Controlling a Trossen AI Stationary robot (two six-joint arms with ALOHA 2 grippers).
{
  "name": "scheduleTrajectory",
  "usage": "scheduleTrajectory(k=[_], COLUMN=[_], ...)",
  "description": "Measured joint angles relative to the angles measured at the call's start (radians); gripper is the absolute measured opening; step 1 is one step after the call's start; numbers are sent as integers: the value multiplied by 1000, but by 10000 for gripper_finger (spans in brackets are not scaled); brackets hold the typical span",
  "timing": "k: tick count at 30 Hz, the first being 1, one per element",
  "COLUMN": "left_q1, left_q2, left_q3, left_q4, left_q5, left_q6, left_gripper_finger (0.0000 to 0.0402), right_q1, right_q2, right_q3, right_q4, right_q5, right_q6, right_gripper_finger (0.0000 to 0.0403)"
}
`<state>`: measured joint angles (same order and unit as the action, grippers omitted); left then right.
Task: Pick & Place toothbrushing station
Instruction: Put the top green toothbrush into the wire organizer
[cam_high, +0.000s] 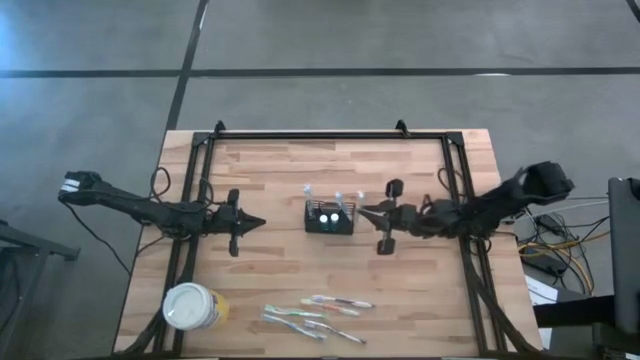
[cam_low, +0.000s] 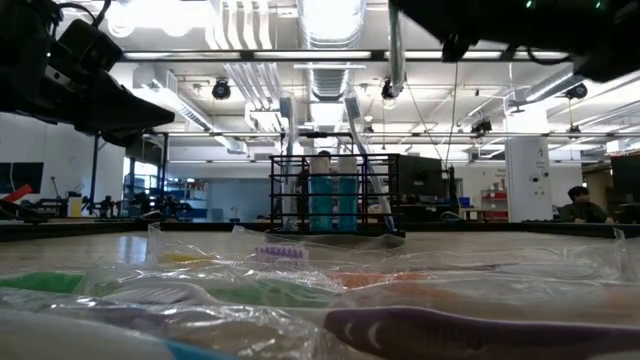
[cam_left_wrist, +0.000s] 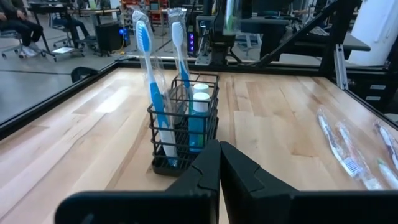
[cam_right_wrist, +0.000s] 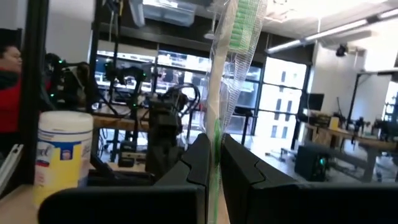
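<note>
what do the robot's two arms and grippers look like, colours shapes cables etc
Both arms are dark, nearly black, slim and jointed. The left arm has a white-marked block at its outer end and thin black cables looping beside it. The right arm ends in a bulkier black housing, with yellow and dark cables near its base. The left gripper and right gripper each have two matte black, wedge-shaped fingers.

From up top I get even, soft light with only faint shadows on the table (cam_high: 400, 180). Down low, ceiling strip lights (cam_low: 330, 20) blow out white, and the wrapped toothbrushes (cam_low: 300, 300) nearest the lens are a little soft (the backlit arms read as silhouettes). My right wrist feed fights bright windows (cam_right_wrist: 280, 93).
</note>
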<state>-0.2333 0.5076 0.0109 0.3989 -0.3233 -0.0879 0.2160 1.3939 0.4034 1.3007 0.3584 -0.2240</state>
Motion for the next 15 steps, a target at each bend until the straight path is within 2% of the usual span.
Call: scheduleTrajectory(k=[8,12,15], left_q1=[0,0,0], left_q2=[0,0,0], left_q3=[0,0,0], left_q4=[-11,-11,-11], left_q5=[0,0,0], left_q6=[0,0,0], left_gripper_finger=[7,7,7], right_q1=[-29,-36,-38], right_q2=[202,277,319], right_q3=[0,0,0], right_q4=[186,223,259], right_q5=[11,85,94], right_q6=[10,17,17], right_gripper_finger=[15,15,15])
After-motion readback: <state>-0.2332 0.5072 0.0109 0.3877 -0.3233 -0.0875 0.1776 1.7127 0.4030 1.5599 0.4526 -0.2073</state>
